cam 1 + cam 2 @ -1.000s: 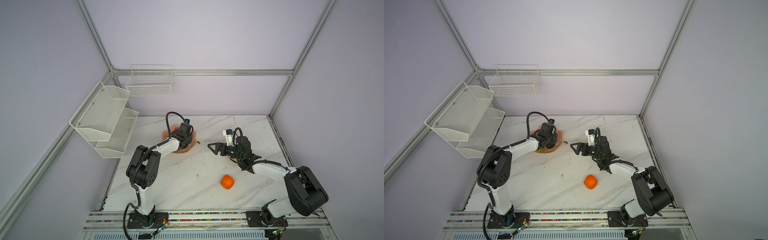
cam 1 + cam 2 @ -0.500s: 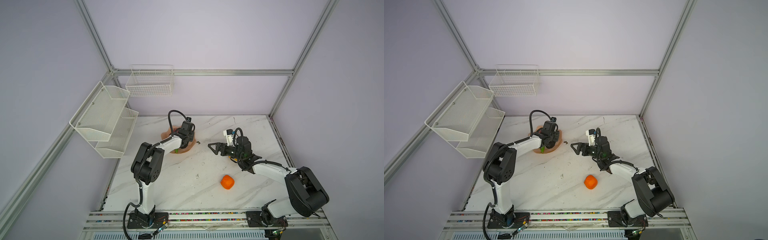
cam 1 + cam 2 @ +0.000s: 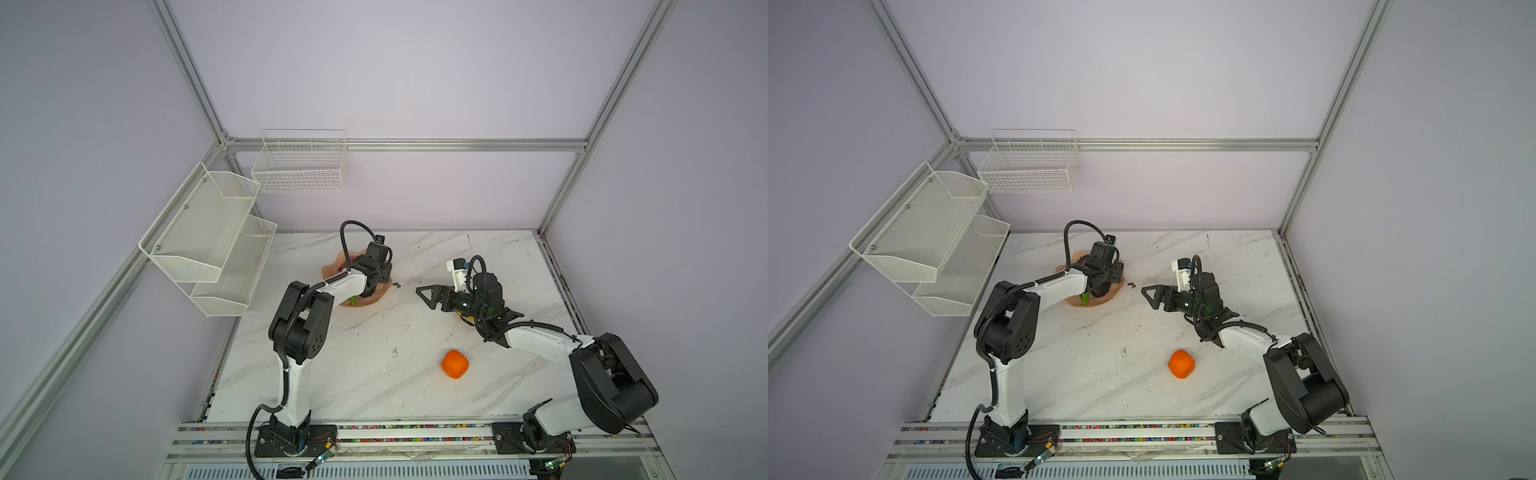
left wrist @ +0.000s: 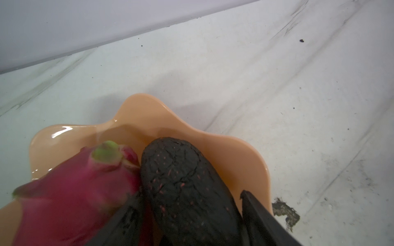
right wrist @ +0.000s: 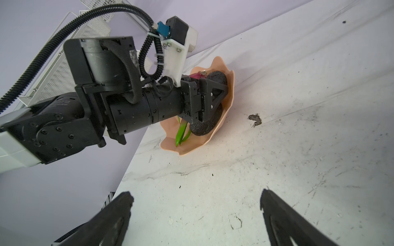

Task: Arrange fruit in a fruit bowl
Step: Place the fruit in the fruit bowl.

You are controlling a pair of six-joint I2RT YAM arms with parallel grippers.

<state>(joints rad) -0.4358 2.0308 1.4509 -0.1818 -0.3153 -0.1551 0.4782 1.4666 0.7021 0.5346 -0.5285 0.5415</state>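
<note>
The peach-pink fruit bowl (image 3: 332, 272) (image 3: 1077, 255) (image 4: 140, 106) (image 5: 231, 89) stands at the table's back left. In it lie the magenta dragon fruit (image 4: 70, 191) (image 5: 197, 76) and two black ovals (image 5: 217, 79) (image 5: 203, 126). My left gripper (image 3: 374, 286) (image 3: 1100, 286) (image 4: 189, 194) reaches into the bowl, open, with one black oval (image 4: 185, 187) lying between its fingers (image 4: 262, 217). The round orange (image 3: 455, 363) (image 3: 1181, 364) rests on the table front right. My right gripper (image 3: 426, 293) (image 3: 1150, 296) (image 5: 196, 194) hovers open and empty right of the bowl. The pear is hidden.
White wire baskets hang on the left wall (image 3: 208, 232) and the back wall (image 3: 299, 166). A dark scrap (image 3: 397, 285) (image 5: 254, 119) lies on the marble between the bowl and my right gripper. A metal rail (image 3: 415, 432) runs along the front edge.
My left gripper's jaws have spread apart around the black oval in the bowl, and the left arm has shifted slightly. The right arm and the orange have not moved.
</note>
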